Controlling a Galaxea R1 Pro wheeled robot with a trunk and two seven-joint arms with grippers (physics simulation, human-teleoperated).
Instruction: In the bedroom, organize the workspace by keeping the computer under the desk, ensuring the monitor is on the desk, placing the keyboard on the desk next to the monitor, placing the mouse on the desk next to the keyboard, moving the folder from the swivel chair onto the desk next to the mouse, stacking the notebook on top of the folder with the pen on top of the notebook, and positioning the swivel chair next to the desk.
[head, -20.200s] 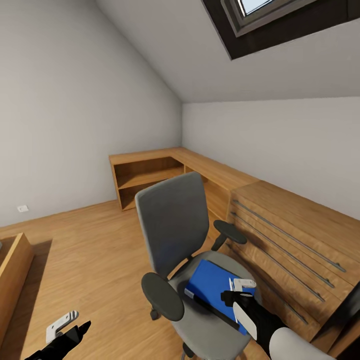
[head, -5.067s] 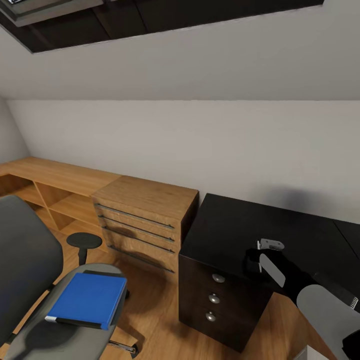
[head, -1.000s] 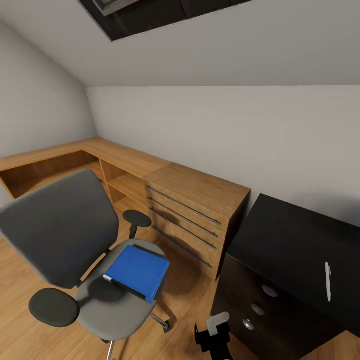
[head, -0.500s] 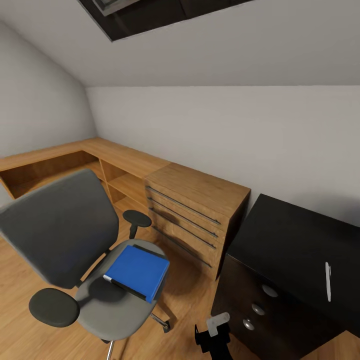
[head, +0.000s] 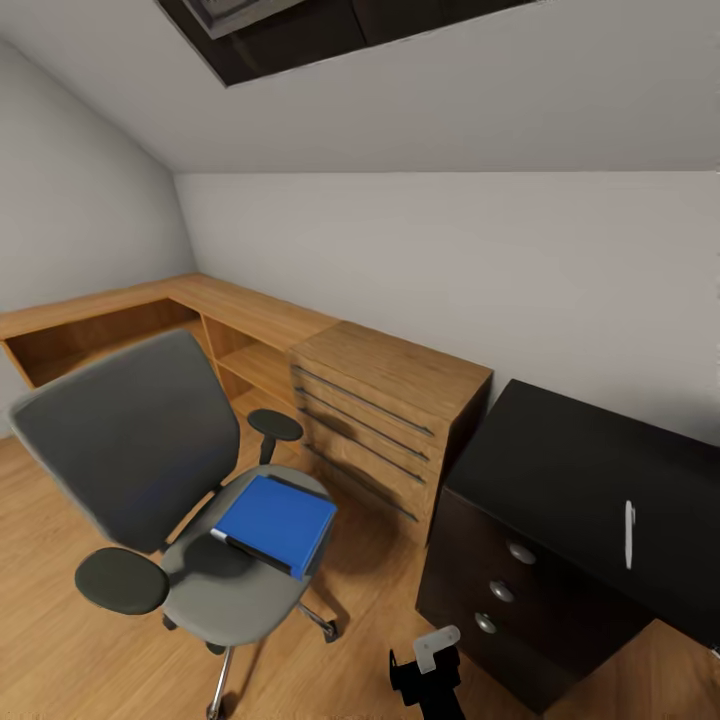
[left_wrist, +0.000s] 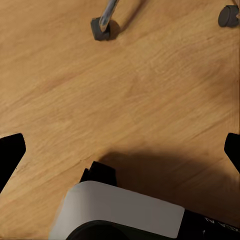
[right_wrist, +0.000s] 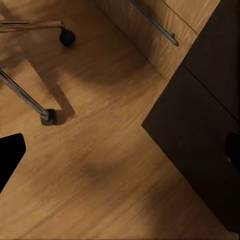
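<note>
Two arms hang low and out of the way while the room opens up in the head view. At its lower edge one gripper (head: 428, 668) pokes in, black with a pale finger; I cannot tell which arm it belongs to or how its jaws stand. Up and to the left of it sits the swivel chair (head: 140, 470), grey with black armrests, and the blue folder (head: 276, 522) lies flat on its seat. Just right of the gripper stands the black desk (head: 560, 470) with three round silver knobs down its drawers. A pen (head: 629, 534) lies on the tabletop, well apart from the folder. Between chair and desk stands a light wooden cabinet (head: 390, 410) with long bar handles.

From the left wrist, the left gripper's (left_wrist: 120, 150) jaws are spread wide over bare wooden floor (left_wrist: 140, 90), with chair casters beyond them.

From the right wrist, the right gripper's (right_wrist: 120, 150) jaws are likewise spread. Chrome chair legs lie ahead to one side, the dark desk front to the other.
</note>
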